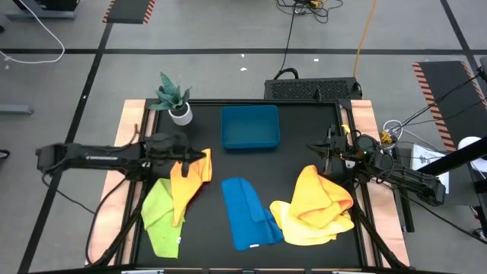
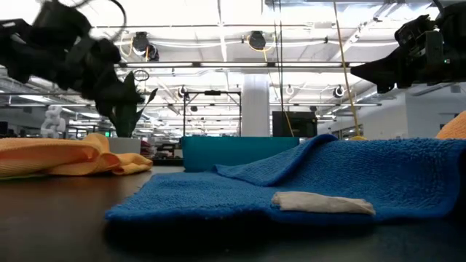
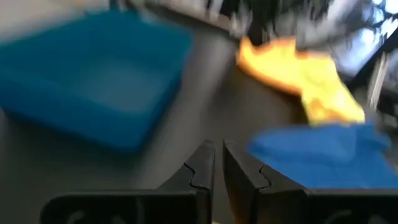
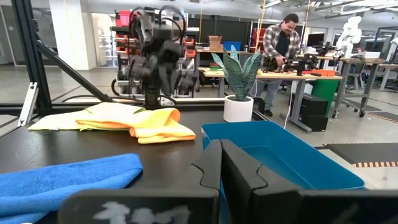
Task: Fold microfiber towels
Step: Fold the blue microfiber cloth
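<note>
Table (image 1: 205, 199): dark top, carrying everything. Yellow towel (image 1: 316, 207) is lying bunched at near right. Blue towel (image 1: 247, 213) is lying loosely folded at near centre. Blue tray (image 1: 250, 126) is sitting at far centre. Green towel (image 1: 160, 213) is lying at near left, orange towel (image 1: 189, 179) overlapping its right edge. Potted plant (image 1: 175, 99) is standing at far left.

Left gripper (image 1: 199, 156) is hanging just above the orange towel's far edge, fingers nearly together, holding nothing. Right gripper (image 1: 323, 150) is waiting at far right, fingers closed, holding nothing.
</note>
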